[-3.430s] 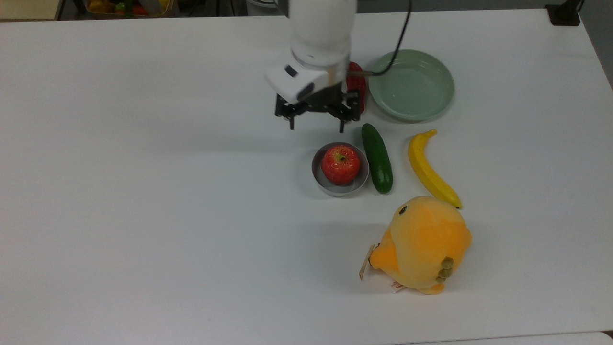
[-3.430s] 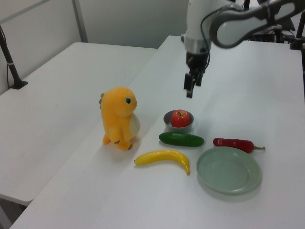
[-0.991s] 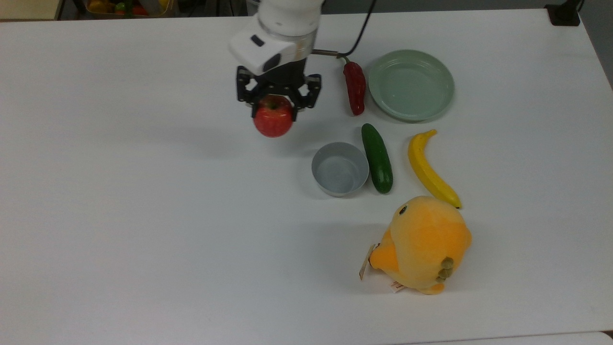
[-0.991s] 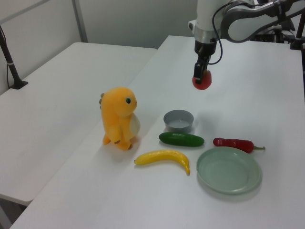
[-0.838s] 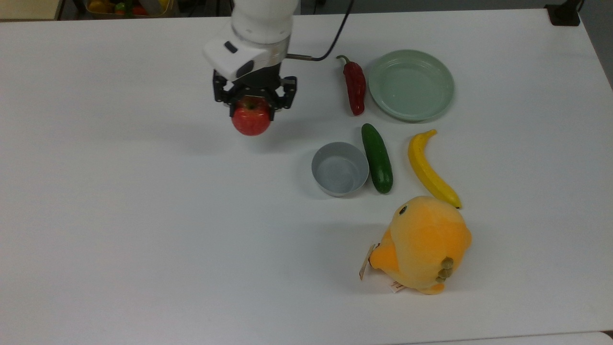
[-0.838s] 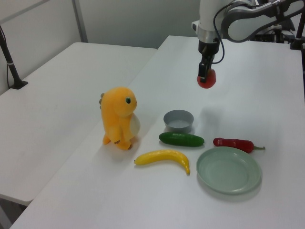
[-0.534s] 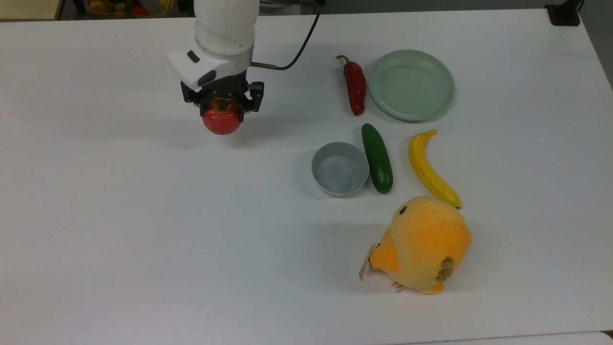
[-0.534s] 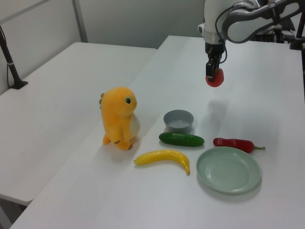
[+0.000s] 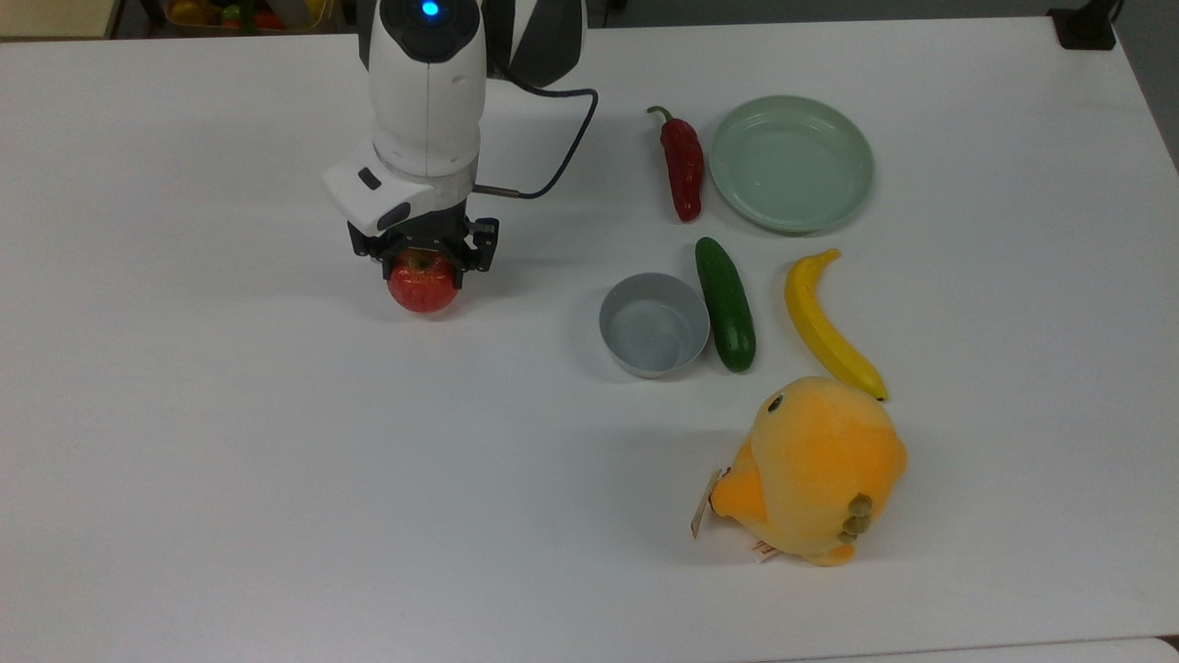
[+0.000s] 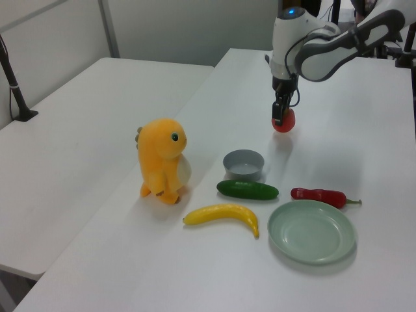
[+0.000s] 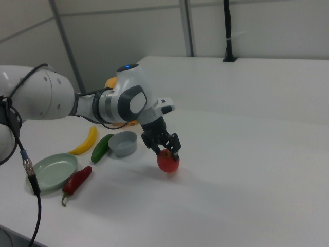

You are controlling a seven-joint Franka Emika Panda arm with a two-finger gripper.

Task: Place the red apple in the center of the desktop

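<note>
A lab — white desktop [image 9: 230, 442], robot arm [image 11: 103, 105], plain partition walls [image 10: 175, 26].

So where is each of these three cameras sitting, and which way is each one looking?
Top view: overhead, looking down on the white desktop; the white arm's wrist and the tool show.
Left view: raised past the pale green round plate, looking along the desk toward the arm's elbow and wrist.
Right view: raised on the opposite side, with the arm's large white joints close at the right view's left.
All three share the glossy red apple in the tool and the grey round bowl.
</note>
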